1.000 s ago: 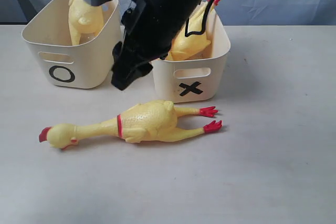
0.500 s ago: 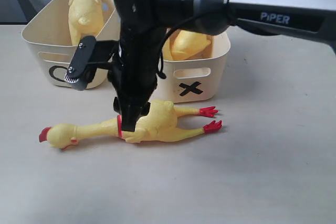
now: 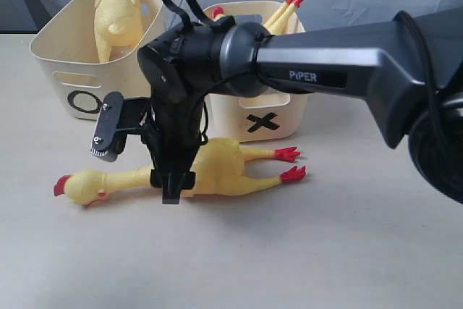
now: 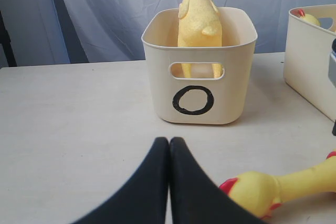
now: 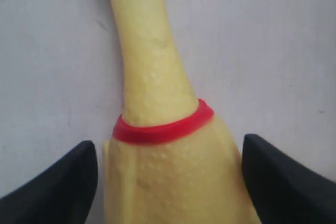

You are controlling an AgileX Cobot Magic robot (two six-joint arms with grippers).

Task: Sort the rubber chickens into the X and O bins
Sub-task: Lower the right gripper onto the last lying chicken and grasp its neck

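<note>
Rubber chicken lies flat on the counter in front of the X bin, right fingers spread wide astride its red collar. Soft, light and floppy, I judge; pinch the thicker body beside that collar. Left fingers rest pressed together, empty.

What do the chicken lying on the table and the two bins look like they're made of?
Chicken: probably soft rubber or vinyl, matte yellow. The right wrist view shows a pebbled, moulded skin and a painted-looking red collar. O bin and X bin: likely rigid plastic, smooth cream with a faint sheen, thin walls, rounded corners and cut slot handles.
</note>
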